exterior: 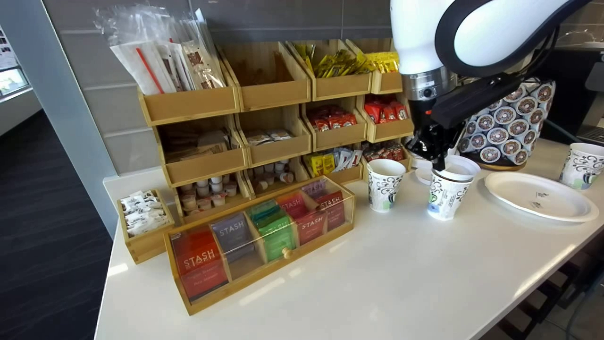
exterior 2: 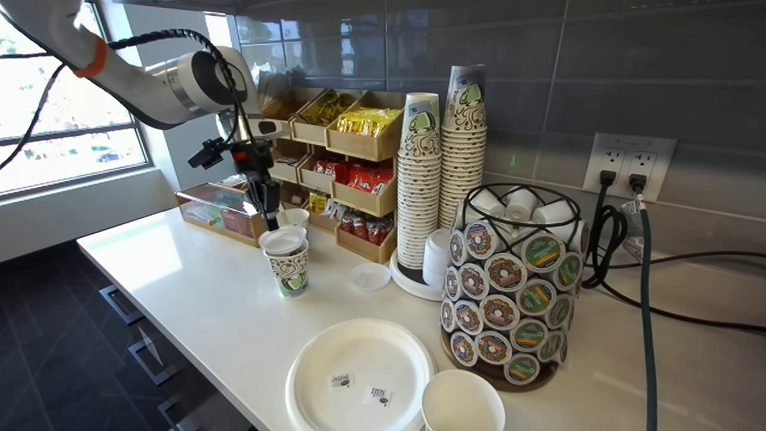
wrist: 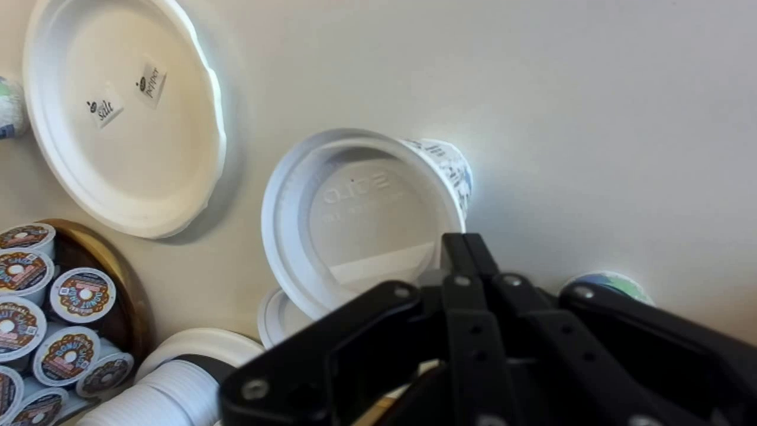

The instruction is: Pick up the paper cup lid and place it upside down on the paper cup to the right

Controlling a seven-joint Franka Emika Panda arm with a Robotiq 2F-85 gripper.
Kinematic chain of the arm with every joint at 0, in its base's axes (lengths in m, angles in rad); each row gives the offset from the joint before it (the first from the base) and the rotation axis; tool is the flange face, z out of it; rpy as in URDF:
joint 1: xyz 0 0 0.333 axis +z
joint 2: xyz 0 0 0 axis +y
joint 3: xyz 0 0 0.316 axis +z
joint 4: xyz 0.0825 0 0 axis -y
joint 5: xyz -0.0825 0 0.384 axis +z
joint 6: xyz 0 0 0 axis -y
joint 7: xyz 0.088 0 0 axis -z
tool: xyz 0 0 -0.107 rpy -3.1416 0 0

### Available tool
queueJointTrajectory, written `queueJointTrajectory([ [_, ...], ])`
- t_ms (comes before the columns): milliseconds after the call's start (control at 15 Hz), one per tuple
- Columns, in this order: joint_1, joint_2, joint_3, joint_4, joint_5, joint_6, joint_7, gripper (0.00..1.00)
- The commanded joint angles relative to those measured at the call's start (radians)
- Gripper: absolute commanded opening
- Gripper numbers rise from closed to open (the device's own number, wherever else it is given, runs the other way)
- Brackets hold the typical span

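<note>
Paper cup lid (wrist: 366,207), over paper cup (exterior: 446,200), rim pinched between fingers (wrist: 455,253)

In an exterior view, passable over the counter (exterior: 401,283) from five to seven o'clock of the paper cup (exterior: 443,202). Blocked at nine by another cup (exterior: 384,186), at three by the plate (exterior: 564,199), at one by coffee pods (exterior: 505,115), toward twelve by gripper (exterior: 439,166) and lid (exterior: 460,166).
</note>
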Motion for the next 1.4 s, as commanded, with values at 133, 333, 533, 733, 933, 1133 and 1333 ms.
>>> queueJointTrajectory([
  [133, 0.003, 0.028, -0.017, 0.017, 0.015, 0.001, -0.023, 0.26],
  [333, 0.005, 0.007, -0.016, 0.008, 0.014, 0.011, -0.025, 0.40],
  [533, 0.002, -0.041, -0.014, -0.008, 0.036, 0.019, -0.034, 0.62],
  [733, -0.005, -0.079, -0.012, -0.021, 0.074, 0.017, -0.054, 0.84],
  [933, -0.010, -0.061, -0.012, -0.002, 0.145, -0.001, -0.069, 1.00],
  [1133, -0.034, -0.071, -0.027, -0.023, 0.263, 0.001, -0.080, 1.00],
  [1333, -0.069, -0.094, -0.058, -0.069, 0.360, 0.022, -0.077, 1.00],
])
